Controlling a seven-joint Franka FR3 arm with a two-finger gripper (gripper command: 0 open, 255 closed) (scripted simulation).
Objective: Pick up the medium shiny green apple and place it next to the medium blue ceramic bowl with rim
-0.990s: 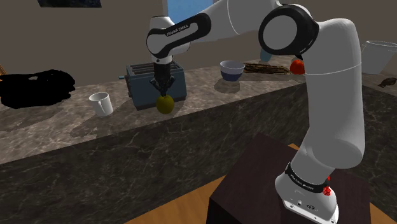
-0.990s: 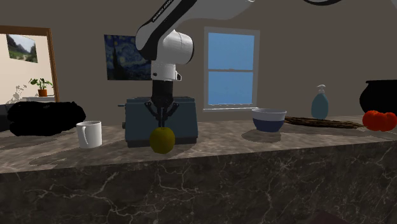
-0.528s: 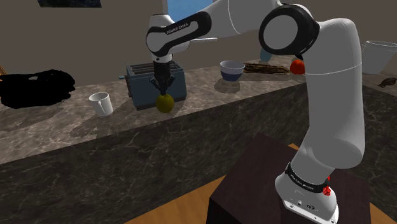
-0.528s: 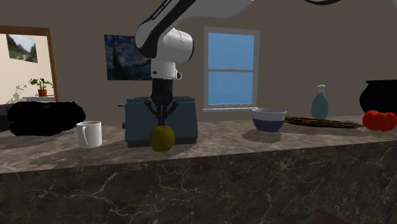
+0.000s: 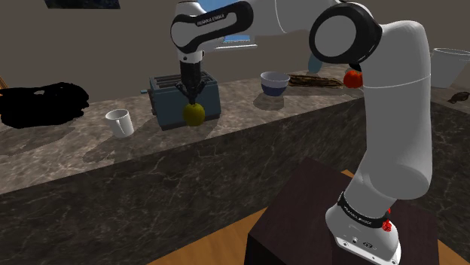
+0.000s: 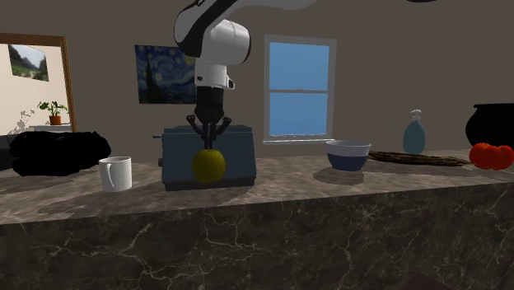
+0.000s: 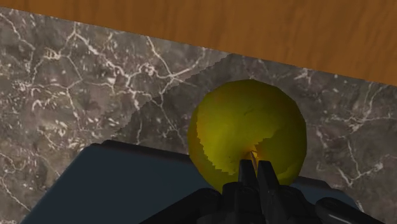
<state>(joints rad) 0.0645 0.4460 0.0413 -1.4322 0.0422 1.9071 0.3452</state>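
Up it goes: compared with a second ago the apple (image 6: 209, 166) has come off the counter (image 6: 288, 222) and now hangs in the air in front of the blue-grey toaster (image 6: 177, 156), about level with the middle of its front face. It looks more yellow-green than plain green from where I'm standing. The gripper (image 6: 209, 147) comes straight down on it from above, and in the wrist view the black fingers (image 7: 262, 173) sit close together, pinching the top of the fruit, so I'd call that a proper hold.

So the pick part looks done and the lift is underway. What's left, I reckon, is the whole carry. The blue bowl (image 6: 348, 155) with the pale rim sits well apart, off toward the second exterior view's right on the same counter, and the apple is nowhere near it yet. It needs to travel over there, come down beside the bowl without bumping it, then get let go.

A white mug (image 6: 115, 174) stands on the other side of the toaster, away from the path. Nothing stands between the toaster and the bowl as far as I can see.
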